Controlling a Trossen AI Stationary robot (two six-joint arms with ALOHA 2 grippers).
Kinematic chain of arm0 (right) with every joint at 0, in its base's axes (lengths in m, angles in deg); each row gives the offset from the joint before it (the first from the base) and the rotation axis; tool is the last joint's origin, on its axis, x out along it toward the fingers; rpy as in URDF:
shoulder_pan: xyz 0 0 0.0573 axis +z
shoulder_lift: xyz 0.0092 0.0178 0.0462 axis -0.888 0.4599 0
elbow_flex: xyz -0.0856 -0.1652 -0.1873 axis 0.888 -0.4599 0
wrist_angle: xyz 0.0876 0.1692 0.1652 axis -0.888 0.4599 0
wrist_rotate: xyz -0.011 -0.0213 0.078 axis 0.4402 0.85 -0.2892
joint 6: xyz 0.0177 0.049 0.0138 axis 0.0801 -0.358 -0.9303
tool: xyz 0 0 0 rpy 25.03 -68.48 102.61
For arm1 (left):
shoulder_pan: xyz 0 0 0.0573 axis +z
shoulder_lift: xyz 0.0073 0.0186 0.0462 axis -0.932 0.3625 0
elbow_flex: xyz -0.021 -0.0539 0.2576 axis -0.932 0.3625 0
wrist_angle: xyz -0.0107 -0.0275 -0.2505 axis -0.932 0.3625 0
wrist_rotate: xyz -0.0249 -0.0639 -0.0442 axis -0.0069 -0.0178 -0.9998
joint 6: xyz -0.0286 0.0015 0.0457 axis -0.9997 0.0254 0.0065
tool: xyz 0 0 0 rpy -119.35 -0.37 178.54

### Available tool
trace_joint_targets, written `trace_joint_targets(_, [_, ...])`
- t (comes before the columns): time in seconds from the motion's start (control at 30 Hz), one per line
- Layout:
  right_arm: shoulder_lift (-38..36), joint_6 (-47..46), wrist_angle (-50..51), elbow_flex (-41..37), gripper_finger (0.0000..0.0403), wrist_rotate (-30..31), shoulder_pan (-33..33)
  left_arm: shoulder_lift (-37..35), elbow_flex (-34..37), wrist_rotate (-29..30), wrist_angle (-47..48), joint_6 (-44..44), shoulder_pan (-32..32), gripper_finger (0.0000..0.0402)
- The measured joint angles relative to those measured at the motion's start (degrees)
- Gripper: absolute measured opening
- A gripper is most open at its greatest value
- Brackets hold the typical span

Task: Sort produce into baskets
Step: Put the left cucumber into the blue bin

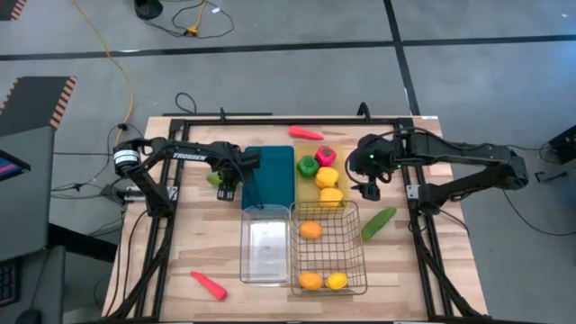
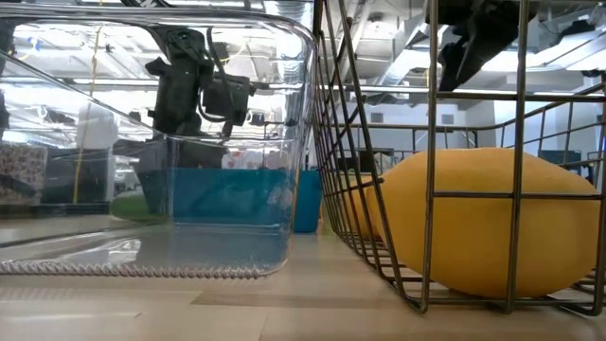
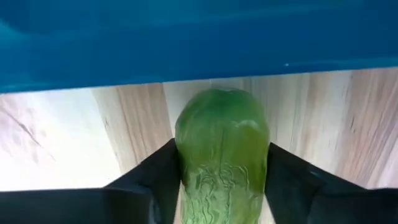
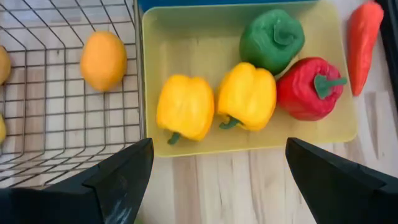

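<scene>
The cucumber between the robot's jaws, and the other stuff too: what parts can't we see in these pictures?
- Cucumber in the left wrist view: its near end is cut off by the picture's edge; in the high view the left gripper covers most of it.
- Blue tray in the low view: blurred behind the clear bin.
- Right gripper in the low view: only a dark shape, cut off by the top edge.

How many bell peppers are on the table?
4, all in the yellow tray: two yellow peppers side by side, a green pepper and a red pepper beyond them. None appears hidden.
</scene>
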Motion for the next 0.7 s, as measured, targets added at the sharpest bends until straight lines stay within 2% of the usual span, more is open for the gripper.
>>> trace_joint_targets(0.13, [0.0,0.0,0.5,0.0,0.0391,0.2,0.0,0.1,-2.8,0.0,4.7,-0.6,0.0,0.0142])
trace_joint_targets(0.27, [0.0,0.2,2.8,0.0,0.0391,0.2,-0.7,0.1,-8.8,0.0,10.3,-2.0,0.0,0.0144])
trace_joint_targets(0.4, [0.0,0.2,5.9,0.0,0.0391,0.2,-2.1,0.1,-16.2,0.1,14.0,-2.0,0.0,0.0166])
trace_joint_targets(0.6, [0.0,0.0,8.3,0.0,0.0391,0.2,-4.3,0.1,-27.5,-0.1,14.2,-3.5,0.0,0.017])
trace_joint_targets(0.7, [0.0,0.0,8.4,0.0,0.0391,0.2,-5.2,0.0,-30.9,-2.9,11.6,-5.5,0.0,0.017])
